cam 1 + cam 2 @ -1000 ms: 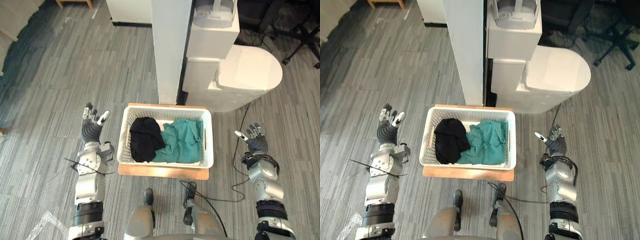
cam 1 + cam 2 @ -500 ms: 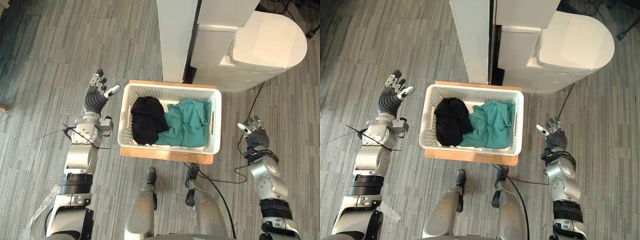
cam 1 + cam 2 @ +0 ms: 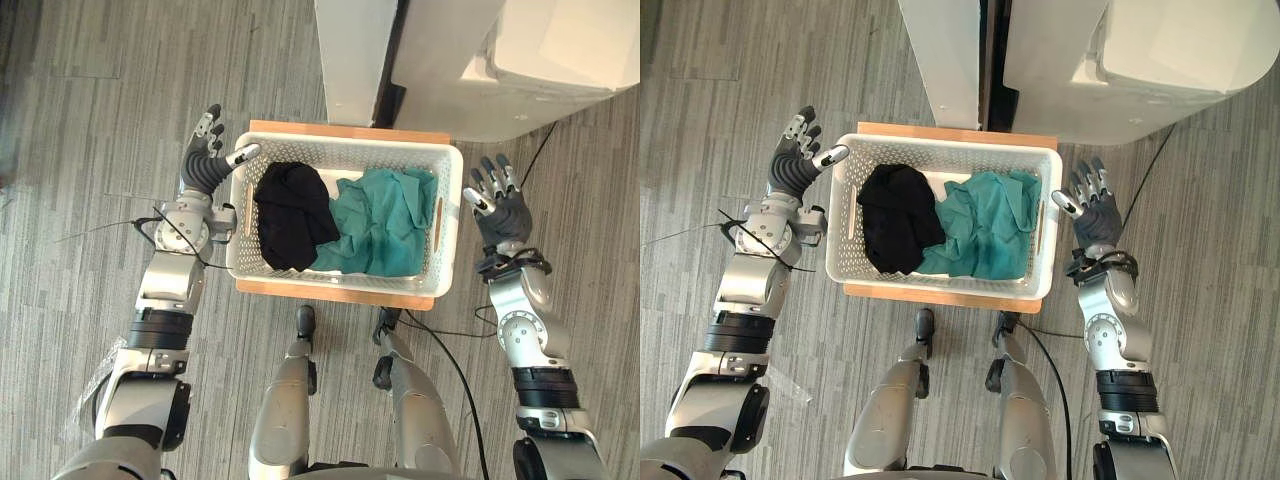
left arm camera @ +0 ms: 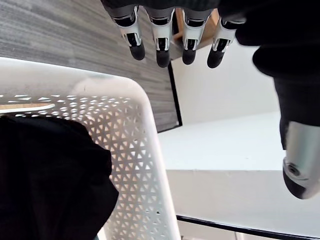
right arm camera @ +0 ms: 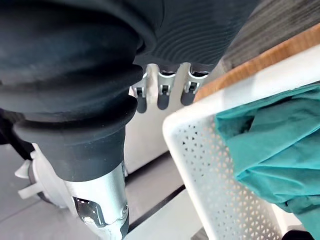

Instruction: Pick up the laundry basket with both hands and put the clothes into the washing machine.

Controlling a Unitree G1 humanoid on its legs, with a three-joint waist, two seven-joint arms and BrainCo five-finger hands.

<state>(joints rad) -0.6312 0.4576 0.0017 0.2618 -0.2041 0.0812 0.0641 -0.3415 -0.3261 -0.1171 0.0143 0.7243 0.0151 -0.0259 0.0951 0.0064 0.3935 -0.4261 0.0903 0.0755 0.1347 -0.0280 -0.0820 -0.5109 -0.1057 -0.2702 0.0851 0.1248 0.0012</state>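
The left hand [image 3: 203, 165] and right hand [image 3: 500, 213] are just beside the white basket [image 3: 340, 146], fingers [image 3: 213, 124] straight, holding nothing.

Grey plank floor [image 3: 90, 90], a white upright panel [image 3: 355, 50] at the far side

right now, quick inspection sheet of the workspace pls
surface: grey plank floor; wooden board under the laundry basket.
job's things: basket sits on the board, with a black garment and a teal garment inside.
clutter: nothing seen.
hands: left hand open beside the basket's left end; right hand open beside its right end; neither holds it.
cables: black cable on the floor to the right of the basket.
surroundings: white appliance and white panel just beyond the basket.
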